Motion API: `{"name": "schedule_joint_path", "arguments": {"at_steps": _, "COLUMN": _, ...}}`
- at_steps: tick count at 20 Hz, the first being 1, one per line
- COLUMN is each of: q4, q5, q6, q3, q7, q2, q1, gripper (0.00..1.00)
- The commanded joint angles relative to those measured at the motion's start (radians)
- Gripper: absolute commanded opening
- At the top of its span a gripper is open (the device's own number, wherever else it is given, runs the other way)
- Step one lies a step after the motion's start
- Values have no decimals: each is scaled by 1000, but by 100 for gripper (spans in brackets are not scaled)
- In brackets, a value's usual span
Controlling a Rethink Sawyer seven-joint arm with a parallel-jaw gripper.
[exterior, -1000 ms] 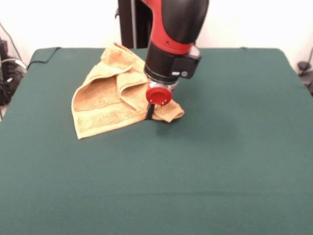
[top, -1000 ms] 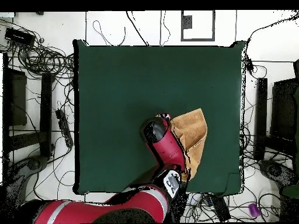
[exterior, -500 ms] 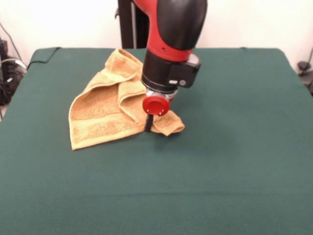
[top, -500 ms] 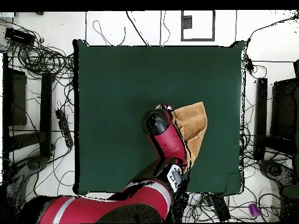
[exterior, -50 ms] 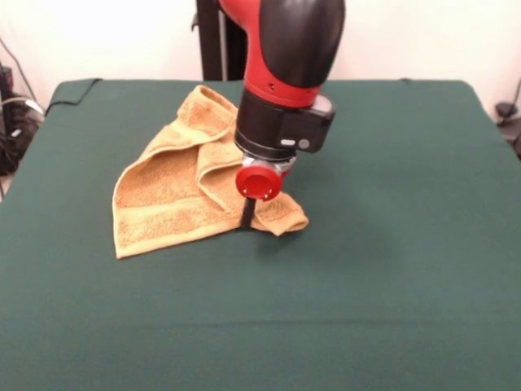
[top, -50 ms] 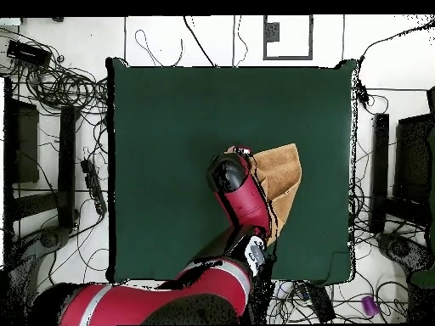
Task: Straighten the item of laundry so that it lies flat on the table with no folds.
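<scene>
Front view: the end effector [exterior, -50 ms: 247, 218] stands on the folded, rumpled towel [exterior, -50 ms: 167, 195], which spreads left of it on the desk [exterior, -50 ms: 391, 244]; its grip state cannot be determined.

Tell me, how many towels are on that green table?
1. The towel lies crumpled and folded toward the table's far left part in the front view, with the robot's end effector down at its right corner. Nothing suggests another beneath it.

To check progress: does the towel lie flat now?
No. In the front view the towel is still bunched, with raised folds.
</scene>
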Motion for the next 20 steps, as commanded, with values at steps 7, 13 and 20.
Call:
{"name": "schedule_joint_path", "arguments": {"at_steps": 7, "q4": -122, "q5": 61, "q6": -89, "q3": 259, "q7": 285, "q2": 52, "q1": -2, "gripper": 0}}
{"name": "schedule_joint_path", "arguments": {"at_steps": 13, "q4": -114, "q5": 55, "q6": -108, "q3": 261, "q7": 278, "q2": 48, "q1": -2, "gripper": 0}}
{"name": "schedule_joint_path", "arguments": {"at_steps": 20, "q4": -149, "q5": 95, "q6": -5, "q3": 148, "q7": 285, "q2": 95, "q1": 70, "gripper": 100}}
